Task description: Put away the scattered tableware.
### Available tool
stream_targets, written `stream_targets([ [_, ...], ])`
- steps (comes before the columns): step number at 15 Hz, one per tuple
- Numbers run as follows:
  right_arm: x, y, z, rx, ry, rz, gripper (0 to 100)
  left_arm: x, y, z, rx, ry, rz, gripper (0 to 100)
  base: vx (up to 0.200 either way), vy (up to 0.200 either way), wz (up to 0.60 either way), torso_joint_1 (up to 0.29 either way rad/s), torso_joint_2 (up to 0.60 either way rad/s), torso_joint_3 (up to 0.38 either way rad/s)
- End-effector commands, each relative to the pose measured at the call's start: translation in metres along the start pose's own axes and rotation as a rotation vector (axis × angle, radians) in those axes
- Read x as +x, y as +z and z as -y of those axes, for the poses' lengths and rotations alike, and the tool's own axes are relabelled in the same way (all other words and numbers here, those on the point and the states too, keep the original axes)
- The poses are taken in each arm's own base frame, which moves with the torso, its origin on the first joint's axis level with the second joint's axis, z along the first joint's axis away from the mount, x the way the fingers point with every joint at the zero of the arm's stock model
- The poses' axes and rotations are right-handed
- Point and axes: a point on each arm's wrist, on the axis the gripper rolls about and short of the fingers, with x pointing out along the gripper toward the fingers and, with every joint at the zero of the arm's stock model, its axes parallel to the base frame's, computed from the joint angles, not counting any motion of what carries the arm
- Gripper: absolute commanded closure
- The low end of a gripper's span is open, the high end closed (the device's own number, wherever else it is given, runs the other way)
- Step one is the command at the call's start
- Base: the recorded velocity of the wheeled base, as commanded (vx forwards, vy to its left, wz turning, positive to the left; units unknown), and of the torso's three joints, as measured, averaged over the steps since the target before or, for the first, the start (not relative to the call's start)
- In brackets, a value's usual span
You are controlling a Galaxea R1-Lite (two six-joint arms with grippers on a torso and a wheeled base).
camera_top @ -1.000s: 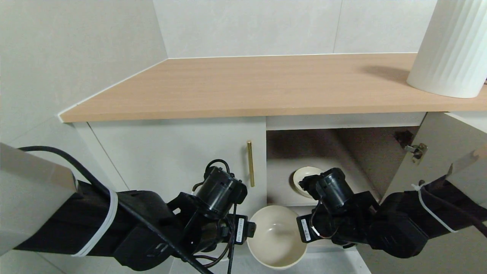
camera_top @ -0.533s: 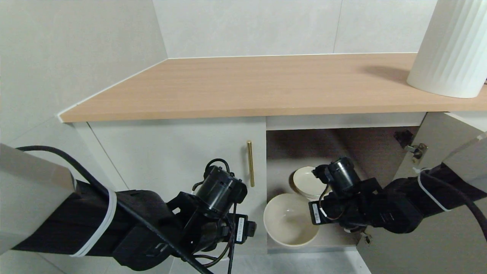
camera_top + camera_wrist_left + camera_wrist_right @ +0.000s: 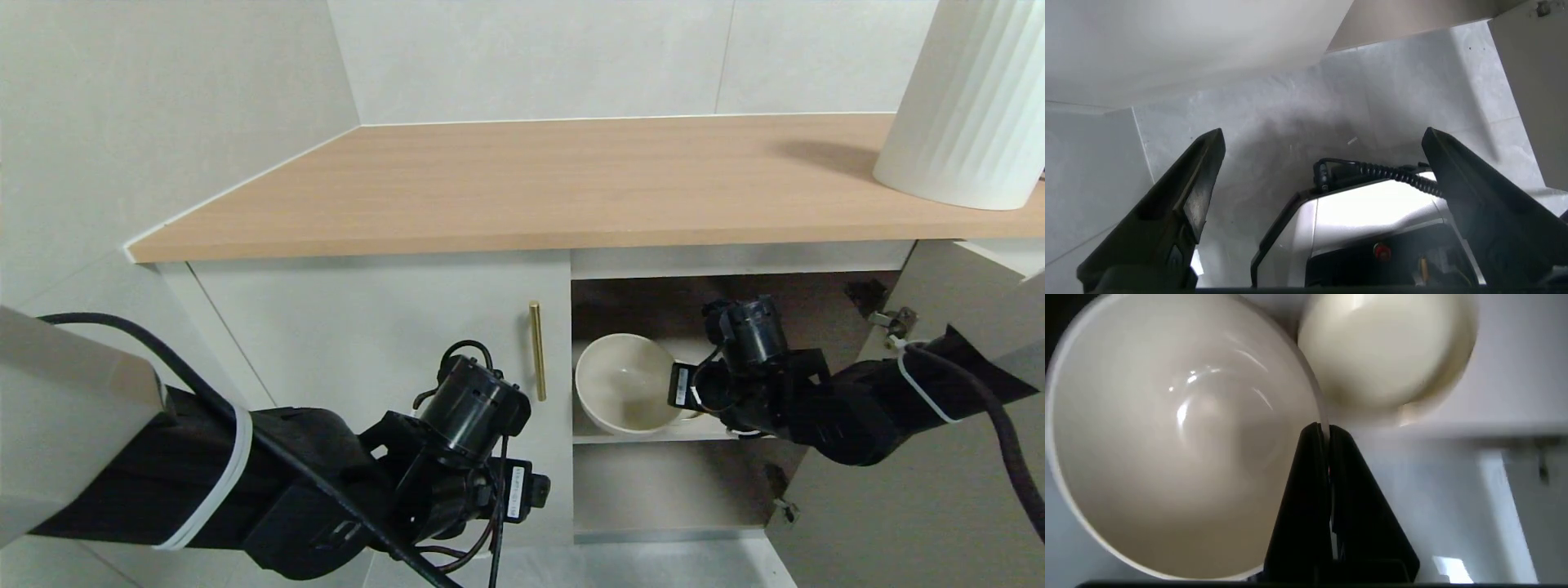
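At cabinet shelf, glossy cream bowl

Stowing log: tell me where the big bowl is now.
Head view: the big bowl hangs in the right gripper inside the open cabinet, at its shelf, just right of the brass handle.

a light wooden table runs along pale tiled walls, with a tall white ribbed cylindrical container standing at its far right end. below the table, the white left cabinet door is closed and carries a slim upright brass handle at its right edge. the white right cabinet door stands swung open on a metal hinge, above a grey marbled floor.
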Motion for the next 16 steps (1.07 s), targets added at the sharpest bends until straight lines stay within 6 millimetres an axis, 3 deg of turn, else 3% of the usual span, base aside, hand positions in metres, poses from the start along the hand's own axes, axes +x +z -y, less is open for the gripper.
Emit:
stream_targets([
  [1,0.01,-0.005,0.005,0.002,-0.028,-0.005,100,0.001,-0.001,0.0,0.0,0.002,-0.003,0,0.0,0.0,0.0,0.0,0.0,0.0],
  [8,0.023,0.004,0.013,0.054,-0.116,0.082,100,0.001,-0.001,0.0,-0.001,0.001,-0.005,0,0.0,0.0,0.0,0.0,0.0,0.0],
  [16,0.05,0.009,0.044,0.084,-0.225,0.096,100,0.001,-0.001,0.0,-0.001,0.001,-0.005,0,0.0,0.0,0.0,0.0,0.0,0.0],
])
